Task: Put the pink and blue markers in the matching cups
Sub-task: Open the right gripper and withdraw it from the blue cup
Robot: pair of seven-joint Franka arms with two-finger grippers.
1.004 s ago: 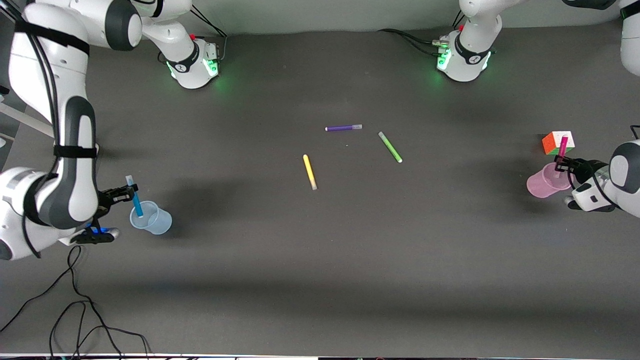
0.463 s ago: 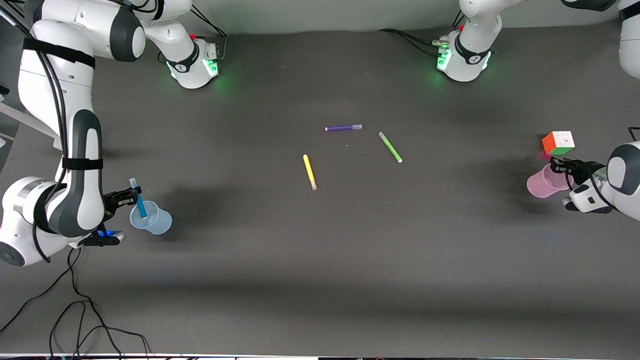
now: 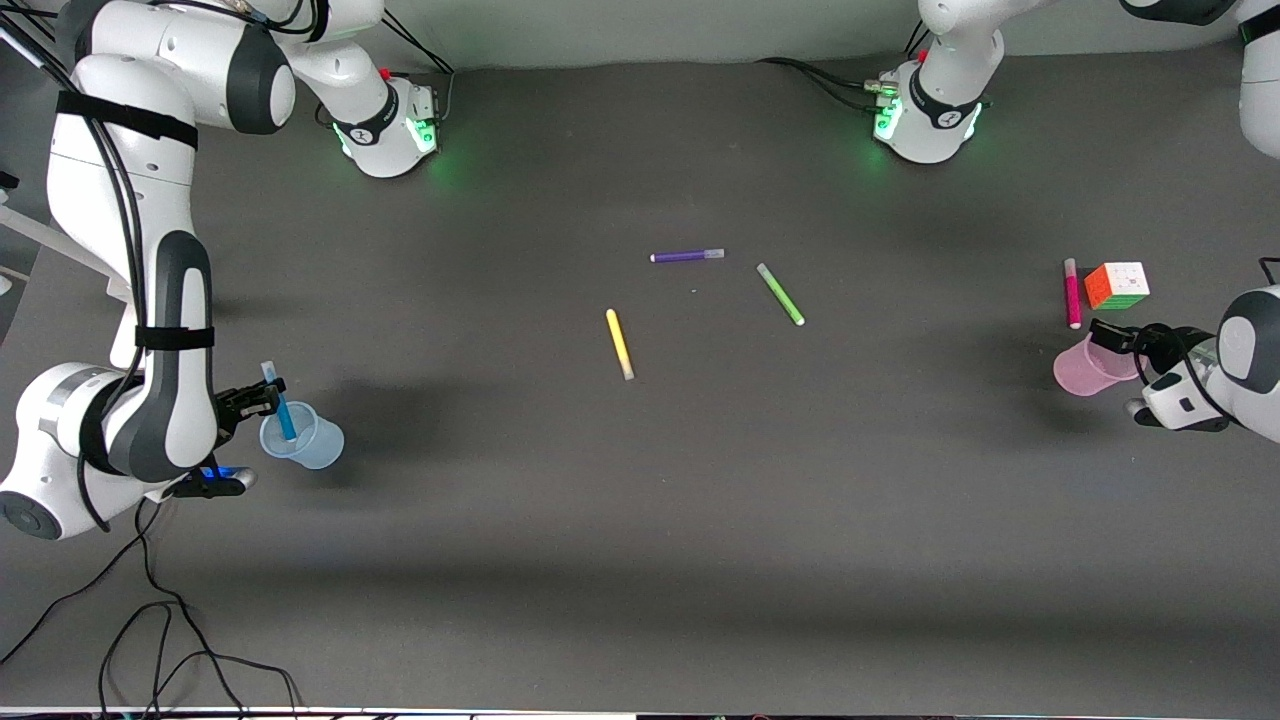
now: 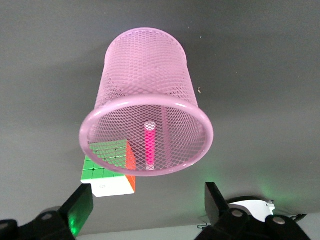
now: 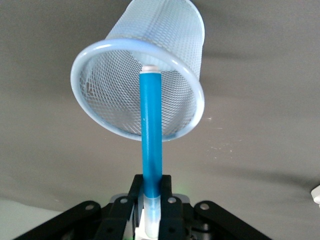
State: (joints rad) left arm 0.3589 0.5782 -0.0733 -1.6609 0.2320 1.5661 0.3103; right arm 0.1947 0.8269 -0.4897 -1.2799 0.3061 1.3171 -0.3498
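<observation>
The pink marker [image 3: 1072, 292] lies flat on the table beside the puzzle cube, outside the pink cup [image 3: 1080, 370] and farther from the front camera than it. My left gripper [image 3: 1110, 335] hangs open and empty over that cup's rim. In the left wrist view the pink marker [image 4: 149, 145] shows through the mesh of the pink cup [image 4: 145, 60], with the left gripper [image 4: 147, 207] empty. My right gripper [image 3: 262, 400] is shut on the blue marker [image 3: 280, 405], whose lower end dips into the blue cup [image 3: 312, 448]. In the right wrist view the right gripper [image 5: 152, 200] clamps the pale cap end of the blue marker [image 5: 150, 130], which points into the blue cup [image 5: 170, 30].
A purple marker [image 3: 687, 256], a green marker [image 3: 780, 293] and a yellow marker [image 3: 619, 343] lie mid-table. The puzzle cube [image 3: 1117, 285] stands close to the pink cup and the pink marker. Black cables [image 3: 150, 620] trail near the table's front corner at the right arm's end.
My left gripper opened and let go of the pink marker, which dropped out of sight and now lies on the table beside the cube. The right gripper lowered the blue marker a little into the blue cup.
</observation>
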